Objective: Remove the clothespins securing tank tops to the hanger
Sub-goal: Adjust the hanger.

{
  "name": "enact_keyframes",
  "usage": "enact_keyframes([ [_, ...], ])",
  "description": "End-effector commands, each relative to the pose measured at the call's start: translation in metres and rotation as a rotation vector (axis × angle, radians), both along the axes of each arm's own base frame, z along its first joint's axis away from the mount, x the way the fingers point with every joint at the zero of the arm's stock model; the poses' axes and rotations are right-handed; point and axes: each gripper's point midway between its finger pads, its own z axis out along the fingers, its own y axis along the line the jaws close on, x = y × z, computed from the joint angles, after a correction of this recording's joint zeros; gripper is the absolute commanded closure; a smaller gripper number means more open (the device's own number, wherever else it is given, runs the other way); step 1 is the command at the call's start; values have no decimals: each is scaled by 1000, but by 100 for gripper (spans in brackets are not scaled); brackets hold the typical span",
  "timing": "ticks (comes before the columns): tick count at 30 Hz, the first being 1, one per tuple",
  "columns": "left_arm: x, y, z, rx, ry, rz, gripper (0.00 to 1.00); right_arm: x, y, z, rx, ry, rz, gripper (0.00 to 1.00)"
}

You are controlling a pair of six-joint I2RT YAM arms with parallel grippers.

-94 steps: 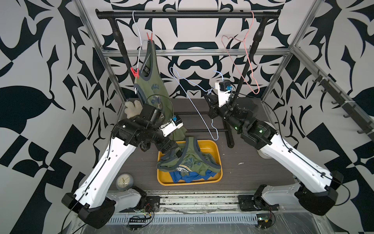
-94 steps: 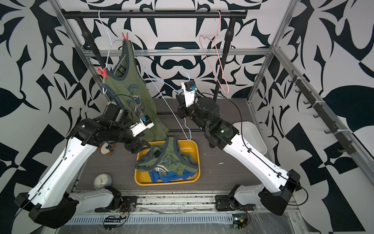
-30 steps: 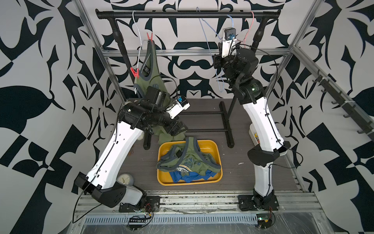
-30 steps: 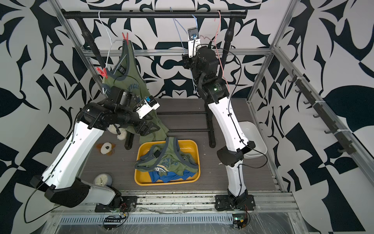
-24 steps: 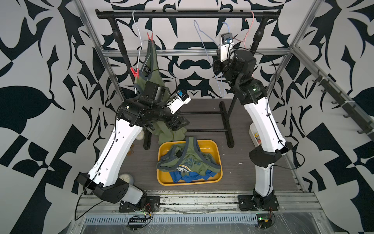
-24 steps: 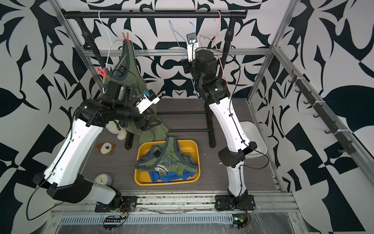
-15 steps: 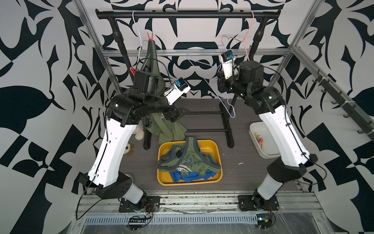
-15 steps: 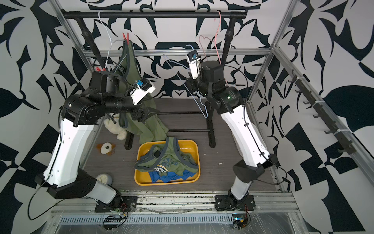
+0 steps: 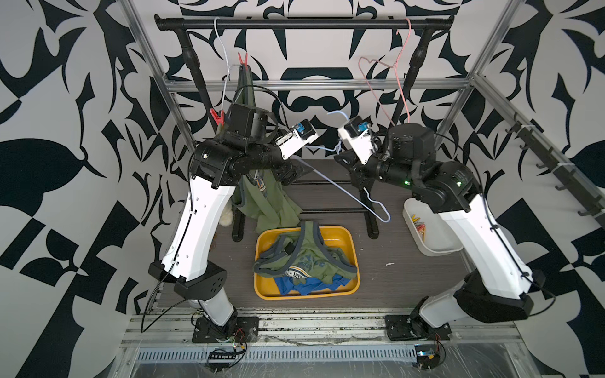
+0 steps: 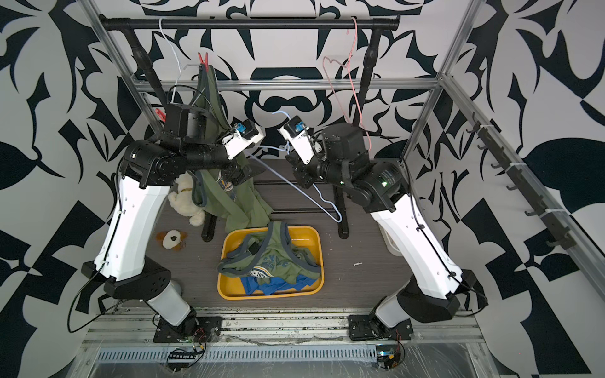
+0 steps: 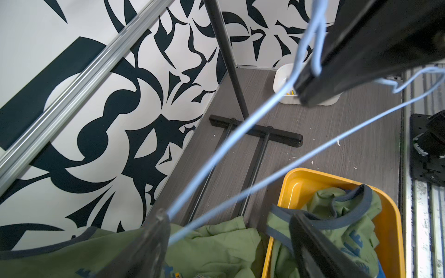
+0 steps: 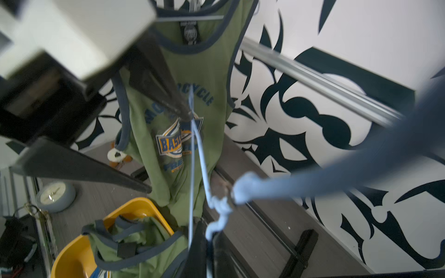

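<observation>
Left pincer: spread wide, holding nothing.
Right pincer: clamped on blue hanger.
Red clothespins: two, up by the hanging olive tank top.
Other tank tops: heaped in yellow tray on counter.

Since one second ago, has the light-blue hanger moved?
Yes. The light-blue hanger has come down from up by the black top rail; the right pincer, shut on its neck, now holds it well below that rail.
</observation>
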Motion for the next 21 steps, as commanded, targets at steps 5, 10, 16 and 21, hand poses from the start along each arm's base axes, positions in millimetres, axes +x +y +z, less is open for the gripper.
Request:
enact_keyframes([
  [5,-25,3,4,21,-12,-73,18,-11,11,-4,-66,-32,47,100],
  [10,-46,5,-25,111,56,-163,18,-21,11,8,-35,-60,72,100],
  [16,-50,6,-31,131,67,-175,19,-36,12,15,-19,-64,128,100],
  [21,-54,1,-29,107,83,-197,25,-48,11,17,-1,-55,163,100],
])
